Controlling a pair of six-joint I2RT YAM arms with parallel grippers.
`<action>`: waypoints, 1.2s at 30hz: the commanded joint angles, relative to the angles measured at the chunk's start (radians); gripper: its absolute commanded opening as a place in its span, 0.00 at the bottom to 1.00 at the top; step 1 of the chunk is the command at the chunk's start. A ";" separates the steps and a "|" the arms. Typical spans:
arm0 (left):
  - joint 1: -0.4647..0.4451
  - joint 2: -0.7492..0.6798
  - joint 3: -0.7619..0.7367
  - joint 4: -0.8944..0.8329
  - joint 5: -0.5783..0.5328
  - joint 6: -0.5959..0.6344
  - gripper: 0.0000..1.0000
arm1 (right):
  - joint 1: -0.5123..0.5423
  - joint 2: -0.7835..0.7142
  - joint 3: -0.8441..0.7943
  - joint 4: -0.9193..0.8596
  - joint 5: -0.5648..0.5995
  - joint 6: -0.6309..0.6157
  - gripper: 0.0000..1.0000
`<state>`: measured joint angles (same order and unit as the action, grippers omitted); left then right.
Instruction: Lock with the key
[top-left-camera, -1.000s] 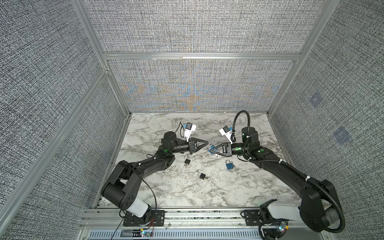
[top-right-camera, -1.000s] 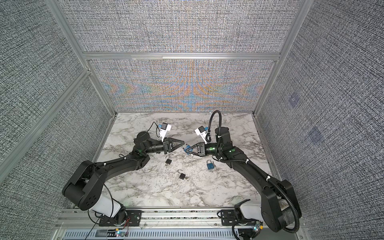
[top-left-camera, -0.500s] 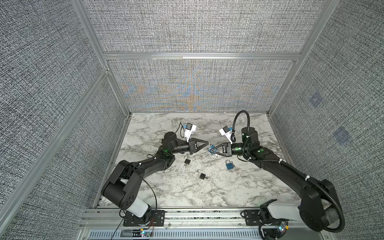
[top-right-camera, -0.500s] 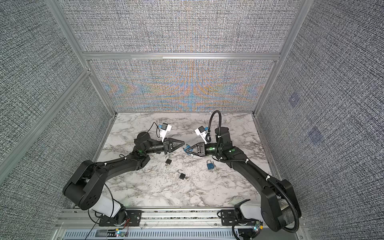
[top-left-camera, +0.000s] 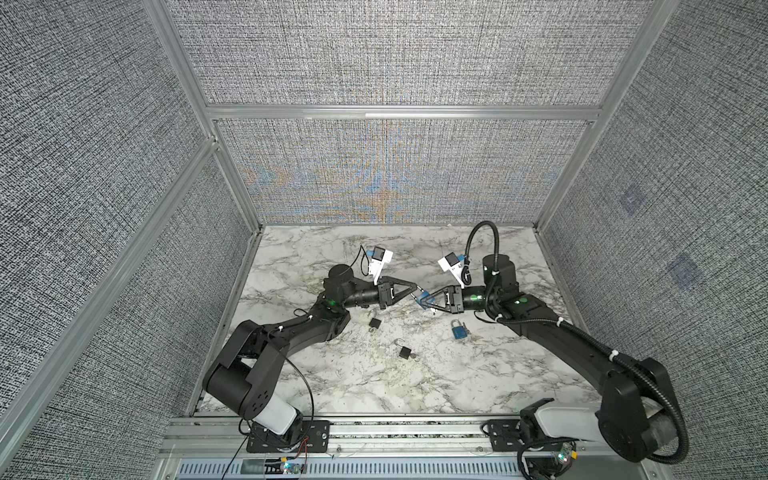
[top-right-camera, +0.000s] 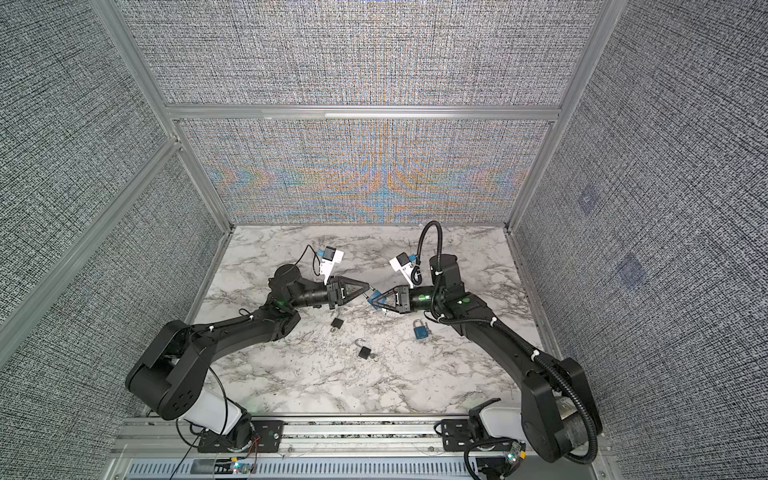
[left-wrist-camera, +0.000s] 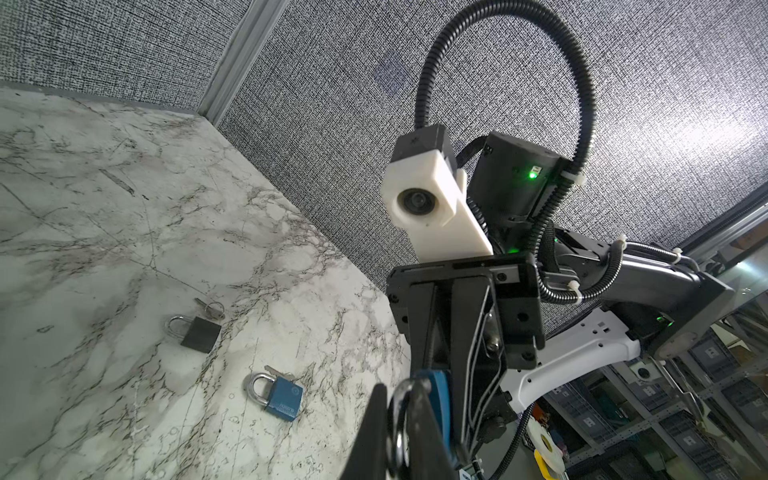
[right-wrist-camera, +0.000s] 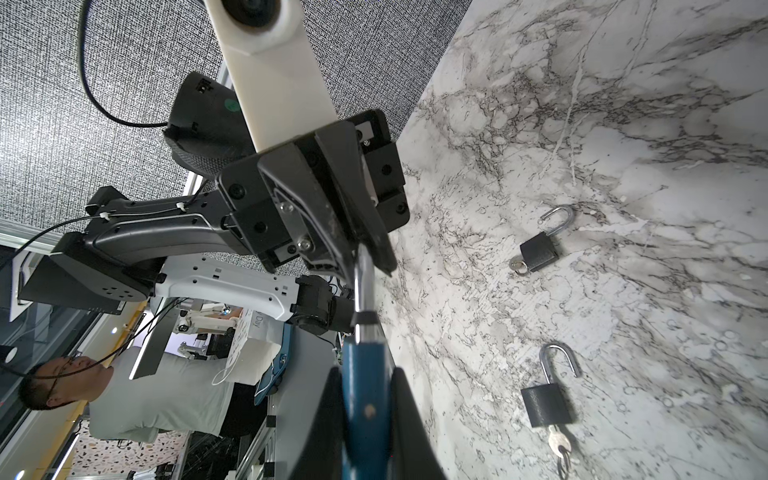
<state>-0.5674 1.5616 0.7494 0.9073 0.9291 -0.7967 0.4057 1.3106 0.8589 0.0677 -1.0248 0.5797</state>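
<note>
**Between both grippers: blue padlock being clamped off the table**

Top views: left gripper (top-left-camera: 414, 291) and right gripper (top-left-camera: 427, 301) are meeting tip to tip, both closed down. The held blue padlock (top-left-camera: 424, 298) is sitting between them, clear of the marble table (top-left-camera: 374, 386). A loose blue padlock (top-left-camera: 458, 332) is lying near the held one on the right arm's side. One black padlock (top-left-camera: 375, 323) is lying on the left arm's side and another (top-left-camera: 404, 353) a bit further out. Both top views are showing the same layout.

Left wrist: the left gripper's fingers (left-wrist-camera: 376, 432) are pinching the silver shackle (left-wrist-camera: 400, 392) of the held blue padlock. Past it, the loose blue padlock is showing a closed-looking shackle and a key (left-wrist-camera: 276, 371) beside its body, near the shackle end. One black padlock is lying beyond that.

Right wrist: the right gripper is clamping the blue body of the held padlock. Its shackle is running straight into the left gripper's tips. Both black padlocks are lying beyond it with shackles swung open.

Step, as I'm judging it: seating the shackle before any key turn. Doing it well means:
- keeping the shackle leg in line with the body
- pushing straight, not twisting
- not loosening the body grip

Count:
- four padlocks, two blue and two black
- two grippers
- one key showing at each loose lock
- the held lock's key I cannot make out
</note>
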 joint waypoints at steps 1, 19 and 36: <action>-0.025 0.007 -0.005 -0.079 0.088 0.007 0.00 | 0.002 0.000 0.028 0.143 0.028 -0.020 0.00; -0.042 0.015 -0.007 -0.076 0.091 0.004 0.00 | 0.002 0.018 0.052 0.136 0.032 -0.030 0.00; -0.042 0.026 0.000 -0.009 0.111 -0.037 0.00 | -0.002 0.027 0.042 0.115 0.040 -0.045 0.00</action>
<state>-0.5888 1.5753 0.7429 0.9264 0.8936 -0.8196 0.3988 1.3376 0.8845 0.0265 -1.0275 0.5568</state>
